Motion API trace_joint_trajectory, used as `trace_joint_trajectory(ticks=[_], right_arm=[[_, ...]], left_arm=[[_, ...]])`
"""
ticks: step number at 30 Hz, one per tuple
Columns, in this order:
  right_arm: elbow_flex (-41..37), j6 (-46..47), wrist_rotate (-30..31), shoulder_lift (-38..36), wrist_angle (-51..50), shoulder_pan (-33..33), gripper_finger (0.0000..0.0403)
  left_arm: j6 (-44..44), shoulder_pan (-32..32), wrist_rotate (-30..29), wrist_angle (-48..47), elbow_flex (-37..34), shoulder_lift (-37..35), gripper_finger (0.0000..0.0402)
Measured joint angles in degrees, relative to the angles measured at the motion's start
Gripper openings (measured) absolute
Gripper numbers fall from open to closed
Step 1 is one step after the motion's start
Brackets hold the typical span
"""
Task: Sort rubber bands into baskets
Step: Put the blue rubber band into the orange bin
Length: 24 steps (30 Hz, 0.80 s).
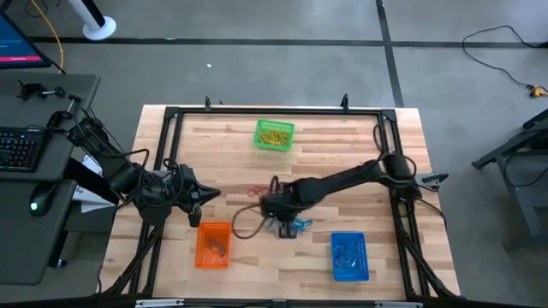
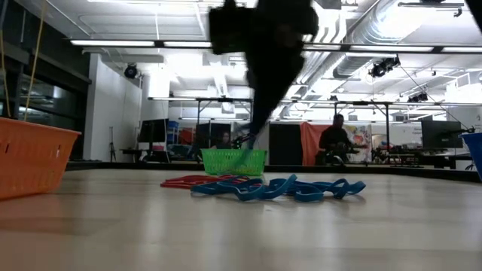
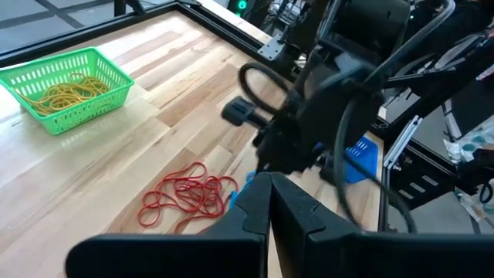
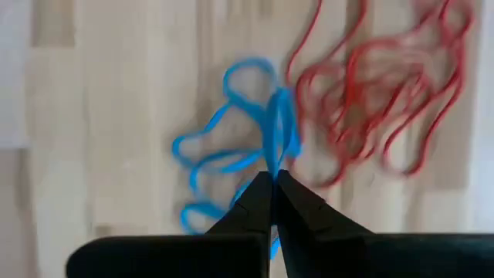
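Blue rubber bands lie in a loose pile at mid-table, also in the low view, next to a pile of red rubber bands. My right gripper hangs over the blue pile, shut on a blue strand. My left gripper is shut and empty, above the table left of the red pile. The green basket holds yellow bands, the orange basket red ones, and the blue basket blue ones. My right gripper pinches a bunch of blue band strands between its two fingertips, coming from above and pointing down. The strands run up from the pile to the fingertips. The rest of the blue bands lie on the table.
A black frame runs around the wooden table. My right arm reaches across the table's middle from the right. A desk with a keyboard stands to the left. A person shows in the room behind.
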Motion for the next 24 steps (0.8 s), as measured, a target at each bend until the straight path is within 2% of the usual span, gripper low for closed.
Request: trace_joint_trajectory(ticks=[6,10,16,24], right_arm=[[-11.3,7.4,-4.7,-10.0,17.5,3.3,0.0000],[-11.0,8.6,-5.3,-9.2,27.5,4.2,0.0000],[-2.3,5.6,-7.9,-0.1,36.2,3.4,0.0000],[16.2,1.9,-13.3,14.4,35.9,2.7,0.0000]], left_arm=[[1.4,0.0,0.0,0.2,0.0,0.0,0.0000],[1.4,1.2,-0.5,0.2,0.0,0.0,0.0000],[1.6,2.2,-0.5,1.1,0.0,-0.1,0.0000],[1.9,2.2,-0.5,1.5,0.0,-0.1,0.0000]])
